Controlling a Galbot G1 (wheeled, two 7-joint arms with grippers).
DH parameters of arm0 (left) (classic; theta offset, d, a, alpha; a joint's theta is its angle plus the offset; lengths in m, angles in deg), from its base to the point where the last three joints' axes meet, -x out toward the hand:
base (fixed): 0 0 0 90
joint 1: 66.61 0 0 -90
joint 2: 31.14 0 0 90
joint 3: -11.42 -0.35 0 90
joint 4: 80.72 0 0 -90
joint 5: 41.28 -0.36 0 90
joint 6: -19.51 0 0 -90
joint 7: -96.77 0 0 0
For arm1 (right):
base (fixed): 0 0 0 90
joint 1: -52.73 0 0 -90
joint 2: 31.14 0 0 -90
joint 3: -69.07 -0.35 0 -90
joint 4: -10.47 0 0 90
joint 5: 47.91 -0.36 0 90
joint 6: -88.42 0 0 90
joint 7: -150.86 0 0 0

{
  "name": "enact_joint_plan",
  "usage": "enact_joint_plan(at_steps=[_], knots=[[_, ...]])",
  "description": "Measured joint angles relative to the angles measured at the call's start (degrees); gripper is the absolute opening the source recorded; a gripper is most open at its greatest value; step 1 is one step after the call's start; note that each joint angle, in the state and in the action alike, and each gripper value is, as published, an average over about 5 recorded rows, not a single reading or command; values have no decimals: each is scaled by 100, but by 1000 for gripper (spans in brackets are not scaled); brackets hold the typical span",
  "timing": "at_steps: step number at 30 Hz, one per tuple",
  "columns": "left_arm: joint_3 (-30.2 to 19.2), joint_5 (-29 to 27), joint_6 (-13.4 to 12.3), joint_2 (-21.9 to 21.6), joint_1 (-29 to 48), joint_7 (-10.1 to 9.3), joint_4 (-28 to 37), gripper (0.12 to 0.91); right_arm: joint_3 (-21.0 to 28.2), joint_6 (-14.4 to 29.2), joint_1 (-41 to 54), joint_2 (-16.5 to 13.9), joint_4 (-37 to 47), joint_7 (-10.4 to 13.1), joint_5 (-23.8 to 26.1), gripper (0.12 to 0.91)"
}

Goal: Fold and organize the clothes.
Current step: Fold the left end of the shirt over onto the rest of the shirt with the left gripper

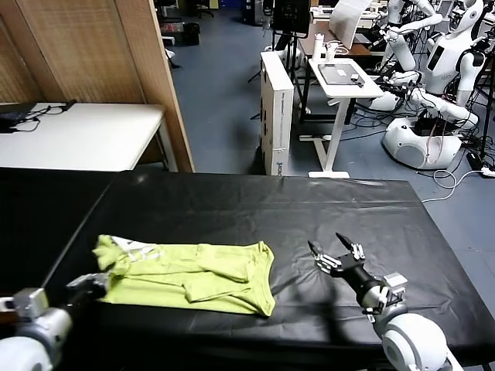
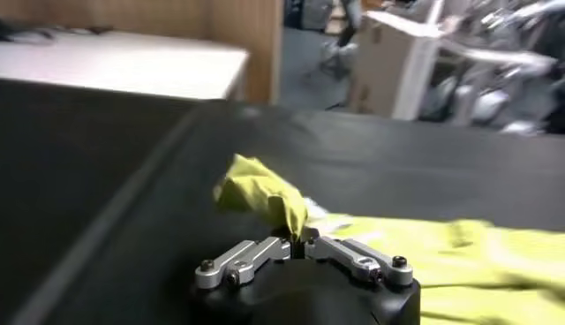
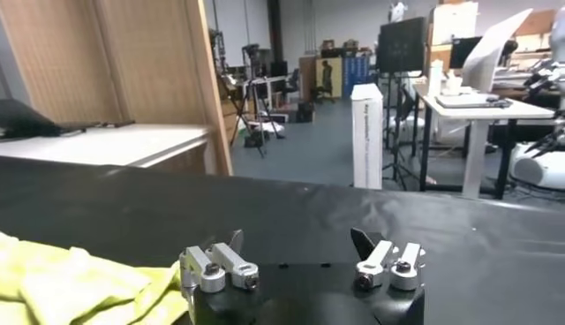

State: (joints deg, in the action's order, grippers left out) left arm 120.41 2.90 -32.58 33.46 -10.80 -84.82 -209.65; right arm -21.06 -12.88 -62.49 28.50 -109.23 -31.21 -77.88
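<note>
Head view: crumpled T-shirt [image 1: 193, 276] on table [image 1: 325, 209]

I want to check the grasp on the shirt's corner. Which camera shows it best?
The left wrist view: the left gripper has its jaws shut on a bunched corner of the T-shirt. The head view shows the whole T-shirt but hides the pinch; the right wrist view shows only its right end.

Lime-green T-shirt [image 1: 193, 277], partly folded, rumpled, lying flat, whitish print showing at left end
</note>
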Motion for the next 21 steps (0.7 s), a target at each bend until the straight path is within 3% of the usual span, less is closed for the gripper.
enact_joint_plan(at_steps=[4,12,21], knots=[[-736,64,83,240,268,-186,-104,186,-212,219,-350,156,-10,-97,255,907],[-1934,-16,107,658,833,-357,6,186,-467,336,-877,412,-42,-122,616,907],[-2684,-181,130,1122,1185,-395,137,186,-428,331,-921,443,-2,-121,671,907]])
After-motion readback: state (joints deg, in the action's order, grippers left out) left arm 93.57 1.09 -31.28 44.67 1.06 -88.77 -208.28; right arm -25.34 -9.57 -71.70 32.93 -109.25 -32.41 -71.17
